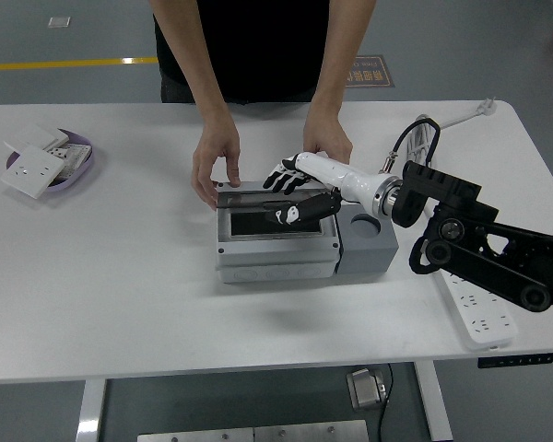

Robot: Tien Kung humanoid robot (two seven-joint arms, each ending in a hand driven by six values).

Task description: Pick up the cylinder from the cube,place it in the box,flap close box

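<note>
Box [275, 241] mid-table, cube [368, 244] touching its right side, power strip [475, 308] farther right, dish [85, 158] perhaps holding plates far left

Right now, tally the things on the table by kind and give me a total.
Grey box: 1
Grey cube: 1
Purple dish: 1
White switch plates: at least 2
White power strip: 1
Total: at least 6

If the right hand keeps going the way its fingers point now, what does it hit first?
The right hand points left across the grey box, fingers resting on its lowered lid. Straight on, it would likely slide along the lid and then meet the person's hand at the box's far left corner, though depth is unclear.
</note>
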